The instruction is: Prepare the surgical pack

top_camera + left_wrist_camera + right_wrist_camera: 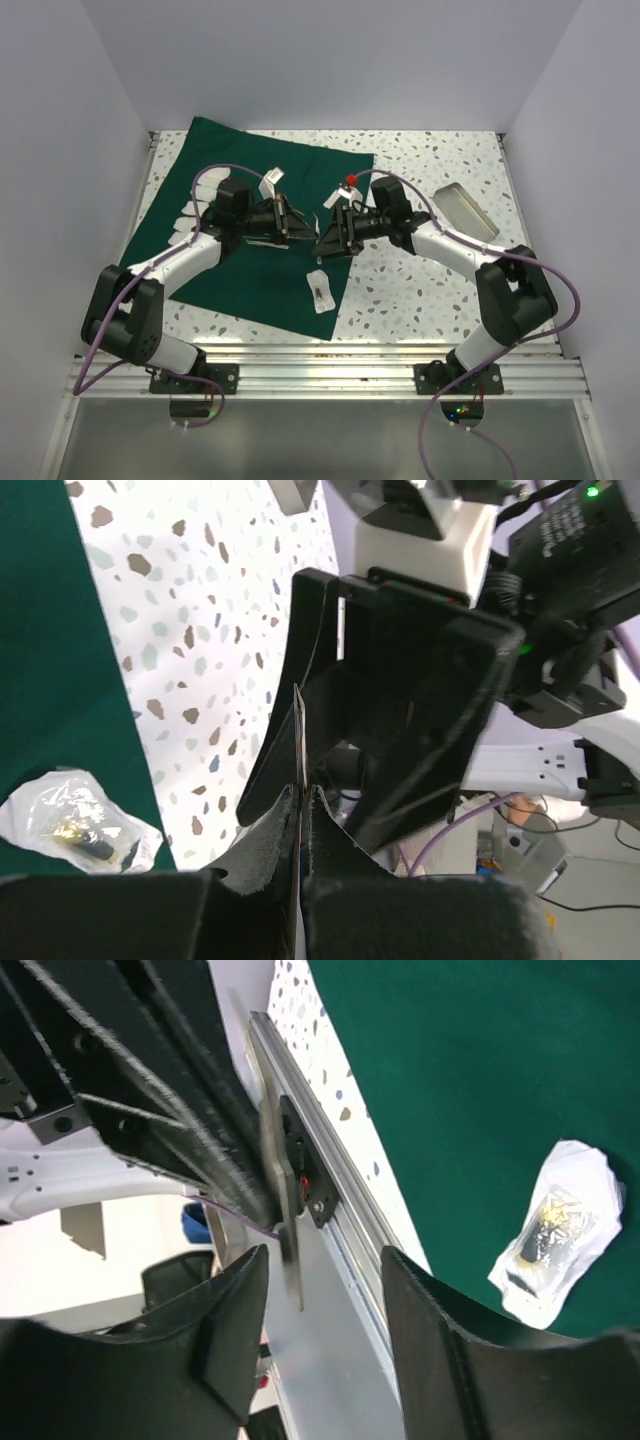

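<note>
Left gripper (303,798), bottom centre, pinches a thin packet (300,735) edge-on; right gripper (322,1260) gapes beside it (released early, it could drop onto the green drape (258,285)).

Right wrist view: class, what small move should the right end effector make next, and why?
Probably close the right end effector on the thin flat grey strip. The strip stands edge-on between its open fingers, while the left end effector is shut on it above the large dark green cloth drape, so this looks like a handover awaiting a second grip.
</note>
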Tool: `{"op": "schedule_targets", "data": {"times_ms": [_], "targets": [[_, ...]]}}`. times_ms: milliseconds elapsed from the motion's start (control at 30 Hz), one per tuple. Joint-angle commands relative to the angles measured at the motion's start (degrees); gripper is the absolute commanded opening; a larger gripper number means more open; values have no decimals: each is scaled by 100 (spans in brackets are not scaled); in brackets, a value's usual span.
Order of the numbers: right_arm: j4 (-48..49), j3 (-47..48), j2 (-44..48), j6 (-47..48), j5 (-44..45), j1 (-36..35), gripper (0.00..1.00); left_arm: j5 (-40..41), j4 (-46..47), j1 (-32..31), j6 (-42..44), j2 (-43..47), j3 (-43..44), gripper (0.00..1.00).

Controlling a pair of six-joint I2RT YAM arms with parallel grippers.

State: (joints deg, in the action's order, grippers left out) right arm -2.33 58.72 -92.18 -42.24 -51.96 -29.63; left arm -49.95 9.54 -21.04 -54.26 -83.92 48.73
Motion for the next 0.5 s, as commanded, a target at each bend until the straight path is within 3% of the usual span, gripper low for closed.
{"op": "schedule_targets", "data": {"times_ms": [0,67,100,167,200,233,267,333,367,433,467], "targets": [[549,-54,201,-250,2,-52,51,-313,777,-14,-532,-37,163,0],[628,-45,201,-302,37,-43,40,-357,812,-14,-559,-63,163,0],[611,-10,201,-311,46,-52,22,-401,804,-14,-551,-81,172,0],[393,43,218,-198,98,-52,0,-427,804,-6,-559,-107,181,0],[252,139,244,-84,195,-52,0,-410,752,-6,-498,-142,198,2],[-385,209,305,248,500,-43,0,-366,394,29,-402,-151,277,28],[-800,323,306,495,808,-43,0,-270,391,73,-262,-151,347,40],[-1714,745,359,1292,1667,-52,0,169,-625,265,370,-151,523,56],[-2458,886,359,1532,2638,-43,0,344,-1534,336,625,-151,750,58],[-2981,1255,306,2277,3705,-17,0,951,-2348,599,1468,-203,1171,61],[-3428,1474,271,2508,4755,9,0,1335,-3021,679,1923,-265,1304,61]]}}
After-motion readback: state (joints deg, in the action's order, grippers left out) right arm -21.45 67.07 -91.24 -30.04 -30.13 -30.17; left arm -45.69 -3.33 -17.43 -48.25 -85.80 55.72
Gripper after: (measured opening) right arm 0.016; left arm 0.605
